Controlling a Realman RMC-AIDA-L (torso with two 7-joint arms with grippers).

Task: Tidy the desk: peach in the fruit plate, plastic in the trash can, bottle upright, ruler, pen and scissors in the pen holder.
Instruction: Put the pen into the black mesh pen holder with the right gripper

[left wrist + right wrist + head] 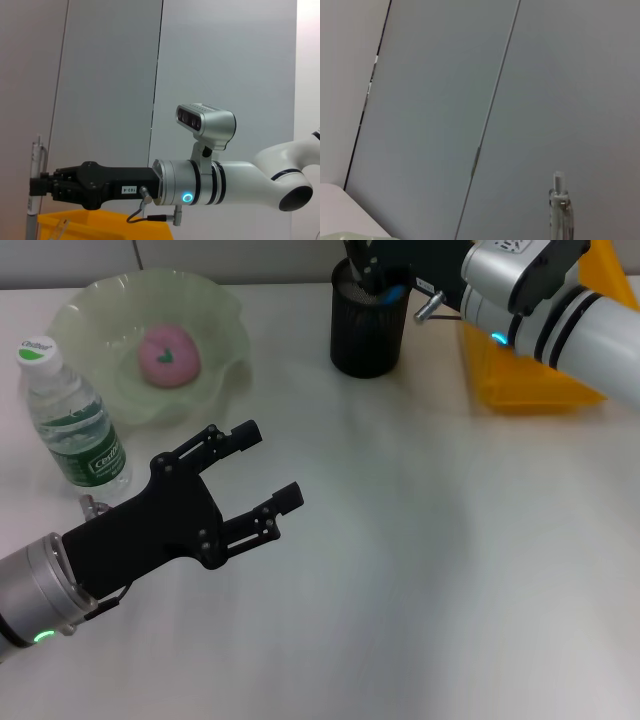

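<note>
A pink peach [168,354] lies in the pale green fruit plate [215,310] at the back left. A clear water bottle [75,420] with a green label stands upright in front of the plate. My left gripper [272,462] is open and empty, hovering over the table to the right of the bottle. My right gripper [368,268] is right above the black pen holder [366,332] at the back centre. In the left wrist view it [37,187] is shut on a clear pen [36,165] held upright. The pen's top shows in the right wrist view [560,210].
A yellow trash can [520,375] stands to the right of the pen holder, partly behind my right arm; it also shows in the left wrist view [100,225]. Something blue [395,292] sticks out of the pen holder. A grey wall lies behind the table.
</note>
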